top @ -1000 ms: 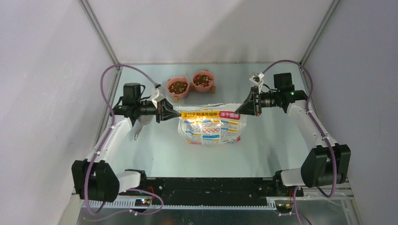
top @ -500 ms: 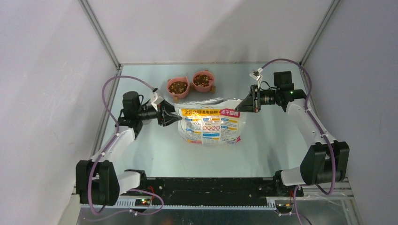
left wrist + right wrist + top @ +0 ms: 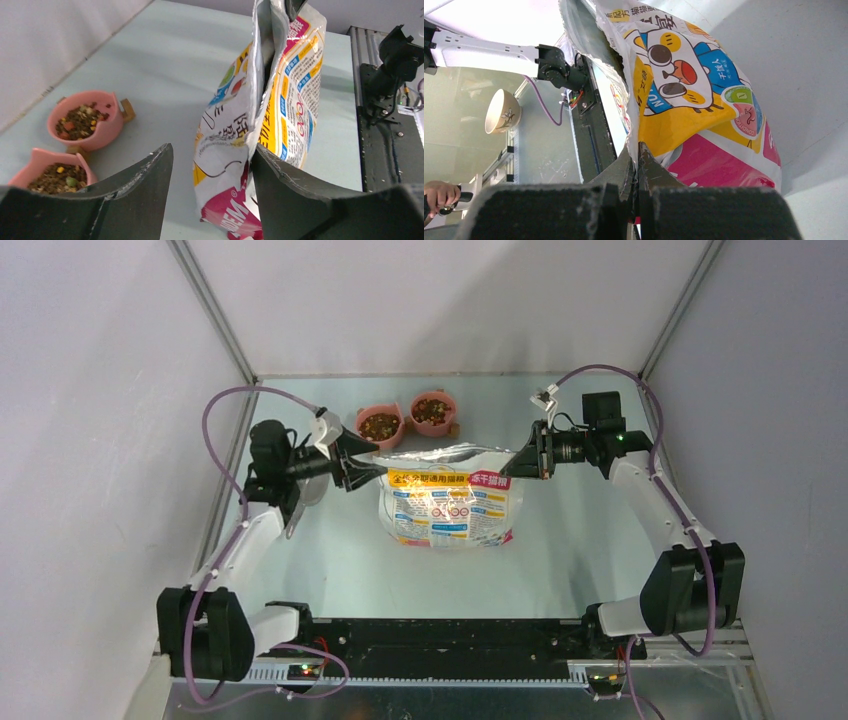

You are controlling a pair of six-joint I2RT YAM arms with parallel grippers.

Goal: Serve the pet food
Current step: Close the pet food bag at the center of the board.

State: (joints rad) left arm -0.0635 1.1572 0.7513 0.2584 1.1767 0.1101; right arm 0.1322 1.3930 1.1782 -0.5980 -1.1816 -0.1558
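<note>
The pet food [image 3: 379, 425] is brown kibble that fills two pink bowls [image 3: 432, 412] at the back of the table; both also show in the left wrist view [image 3: 80, 120]. The printed cat-picture bag [image 3: 450, 505] stands in front of them, its top lifted and its silver lining showing. My left gripper [image 3: 372, 468] is open around the bag's top left corner [image 3: 235, 145]; the corner touches one finger [image 3: 290, 190]. My right gripper [image 3: 512, 467] is shut on the bag's top right corner [image 3: 674, 115].
A grey metal scoop [image 3: 297, 508] lies on the table, partly under my left arm. The black base rail [image 3: 440, 635] runs along the near edge. Grey walls close in the left, back and right sides.
My left gripper has moved a little toward the back at the bag's top left corner. The right gripper has kept hold of its corner, and the bag's top has risen and its silver mouth now shows.
</note>
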